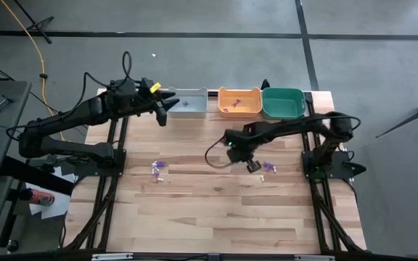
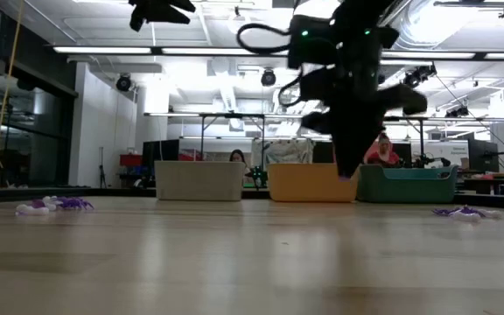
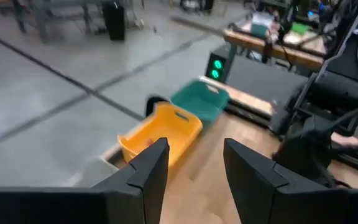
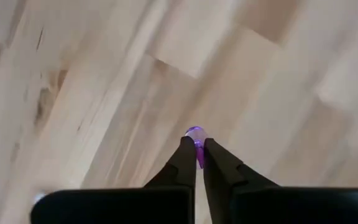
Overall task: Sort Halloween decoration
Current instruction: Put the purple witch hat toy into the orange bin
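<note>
- left gripper [image 1: 167,109] hangs just beside the grey bin [image 1: 187,102], jaws apart, nothing in them
- a few purple trinkets [image 1: 158,168] lie loose on the surface [image 1: 216,210], well in front of the grey bin
- right gripper [image 4: 197,155] is out in front of the orange bin [image 1: 239,101], jaws clamped on one tiny purple trinket [image 4: 196,133]

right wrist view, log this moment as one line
right tool: shut on purple trinket, above table | left tool: open, empty, over grey bin | loose trinkets on table
</note>
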You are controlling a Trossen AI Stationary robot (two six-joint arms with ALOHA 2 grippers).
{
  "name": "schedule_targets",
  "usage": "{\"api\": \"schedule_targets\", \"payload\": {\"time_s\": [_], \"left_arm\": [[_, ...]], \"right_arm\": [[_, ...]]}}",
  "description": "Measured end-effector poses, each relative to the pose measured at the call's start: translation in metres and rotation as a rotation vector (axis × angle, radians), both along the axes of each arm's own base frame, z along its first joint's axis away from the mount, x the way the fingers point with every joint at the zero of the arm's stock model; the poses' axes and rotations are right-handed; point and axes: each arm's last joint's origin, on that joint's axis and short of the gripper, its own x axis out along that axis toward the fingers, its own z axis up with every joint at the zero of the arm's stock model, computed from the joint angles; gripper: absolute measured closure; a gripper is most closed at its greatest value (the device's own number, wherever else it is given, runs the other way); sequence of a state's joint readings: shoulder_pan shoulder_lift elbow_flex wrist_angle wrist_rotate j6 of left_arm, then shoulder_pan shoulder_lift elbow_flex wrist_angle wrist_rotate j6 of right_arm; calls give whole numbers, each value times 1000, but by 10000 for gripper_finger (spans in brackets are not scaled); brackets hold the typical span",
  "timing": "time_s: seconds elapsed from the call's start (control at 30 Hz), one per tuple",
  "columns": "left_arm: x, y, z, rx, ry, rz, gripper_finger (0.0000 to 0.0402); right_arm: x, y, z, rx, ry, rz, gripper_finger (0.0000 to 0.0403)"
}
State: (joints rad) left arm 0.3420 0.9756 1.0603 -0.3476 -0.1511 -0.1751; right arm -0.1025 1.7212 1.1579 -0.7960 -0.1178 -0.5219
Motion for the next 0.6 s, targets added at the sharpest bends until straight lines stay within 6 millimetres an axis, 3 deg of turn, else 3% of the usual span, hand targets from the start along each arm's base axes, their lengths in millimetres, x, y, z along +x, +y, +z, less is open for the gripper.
{"api": "schedule_targets", "payload": {"time_s": [0.13, 0.4, 0.5, 0.6], "left_arm": [[-1, 5, 2, 52, 12, 13, 259], [2, 14, -1, 101, 48, 31, 259], [5, 15, 0, 111, 25, 32, 259], [6, 15, 5, 124, -22, 17, 259]], "right_arm": [[-35, -10, 13, 34, -25, -208, 400], [-116, 0, -3, 123, -154, -620, 402], [-126, 3, -3, 187, -352, -720, 402], [-122, -4, 8, 223, -619, -789, 402]]}}
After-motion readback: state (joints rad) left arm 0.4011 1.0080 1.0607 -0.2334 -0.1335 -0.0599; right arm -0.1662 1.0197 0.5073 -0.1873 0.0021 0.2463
